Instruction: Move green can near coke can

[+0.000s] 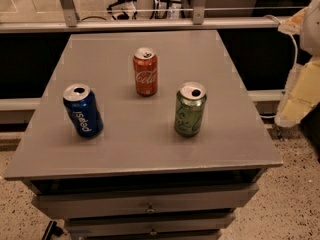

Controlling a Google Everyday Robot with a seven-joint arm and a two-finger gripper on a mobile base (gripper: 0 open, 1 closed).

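The green can (190,109) stands upright on the grey table top (150,149), right of the middle, with its silver top open. The coke can (145,71) is red with white script. It stands upright behind and to the left of the green can, about a can's width away. My gripper (300,91) shows as a pale, yellowish shape at the right edge of the camera view. It is beyond the table's right side, well clear of both cans, and holds nothing that I can see.
A blue Pepsi can (82,110) stands upright near the table's left side. The table is a cabinet with drawers (150,204) under its front edge. A metal rail (150,24) runs behind it. Speckled floor (295,204) lies to the right.
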